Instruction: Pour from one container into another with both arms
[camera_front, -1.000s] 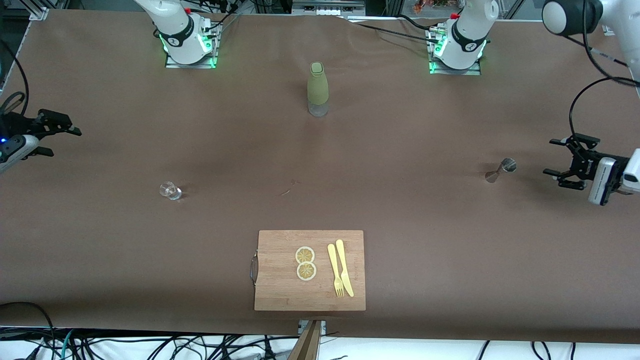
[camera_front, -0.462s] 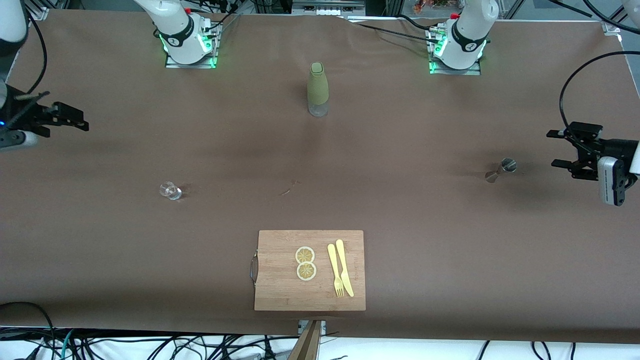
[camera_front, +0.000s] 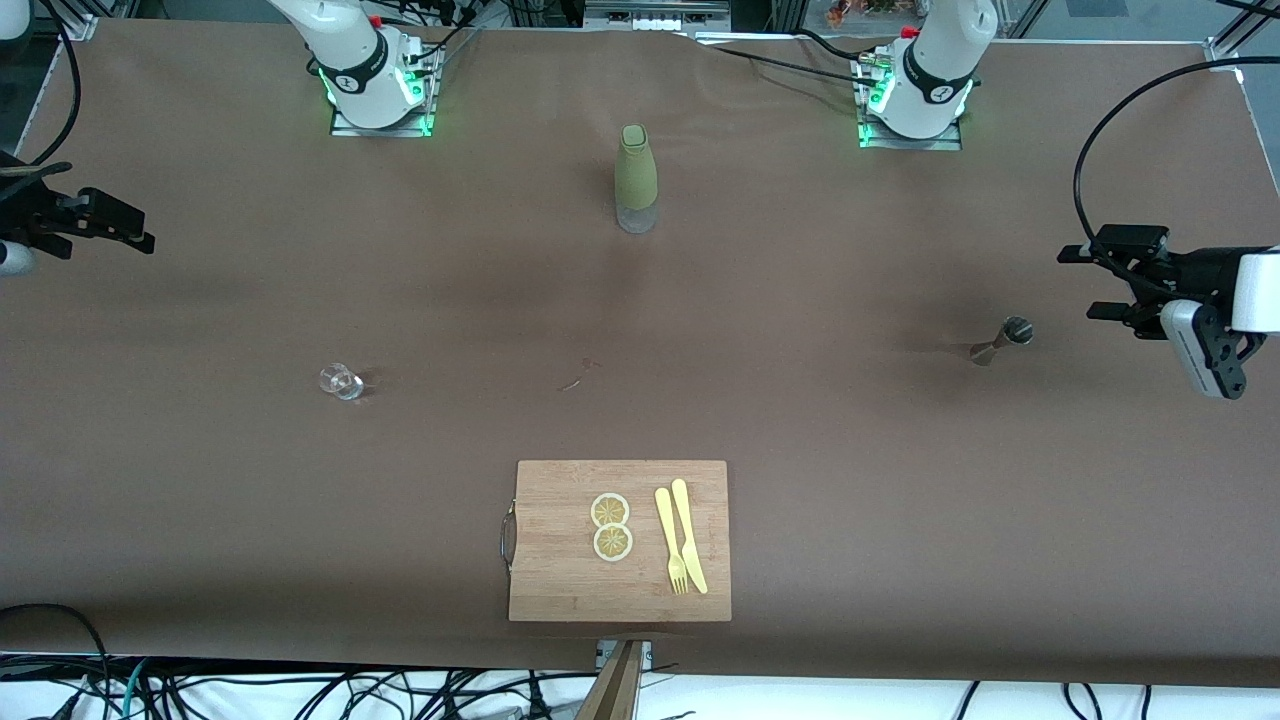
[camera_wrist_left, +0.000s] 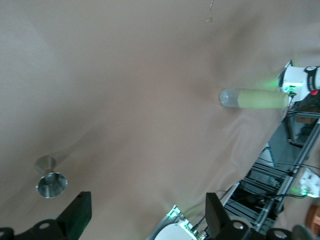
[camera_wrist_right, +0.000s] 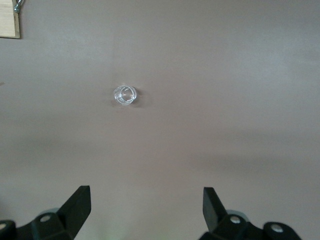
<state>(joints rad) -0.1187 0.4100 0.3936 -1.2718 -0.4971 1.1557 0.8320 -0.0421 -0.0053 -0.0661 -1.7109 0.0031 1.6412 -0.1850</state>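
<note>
The tiny clear glass cup (camera_front: 341, 381) (camera_wrist_right: 124, 95) stands on the brown table toward the right arm's end. The silvery jigger (camera_front: 1003, 340) (camera_wrist_left: 50, 179) stands toward the left arm's end. My left gripper (camera_front: 1095, 283) (camera_wrist_left: 148, 212) hangs open in the air at the table's end, well apart from the jigger, holding nothing. My right gripper (camera_front: 135, 232) (camera_wrist_right: 146, 202) is open and empty over the table's edge at the right arm's end, well apart from the glass cup.
A tall olive-green bottle (camera_front: 635, 180) (camera_wrist_left: 254, 98) stands mid-table near the bases. A wooden cutting board (camera_front: 560, 570) with two lemon slices (camera_front: 611, 526), a yellow fork and a knife (camera_front: 682, 535) lies near the front edge. Cables hang by the left arm.
The left gripper has risen and shifted slightly toward the jigger. The right gripper has lifted and drawn toward the table's edge. The cup and the jigger have not moved.
</note>
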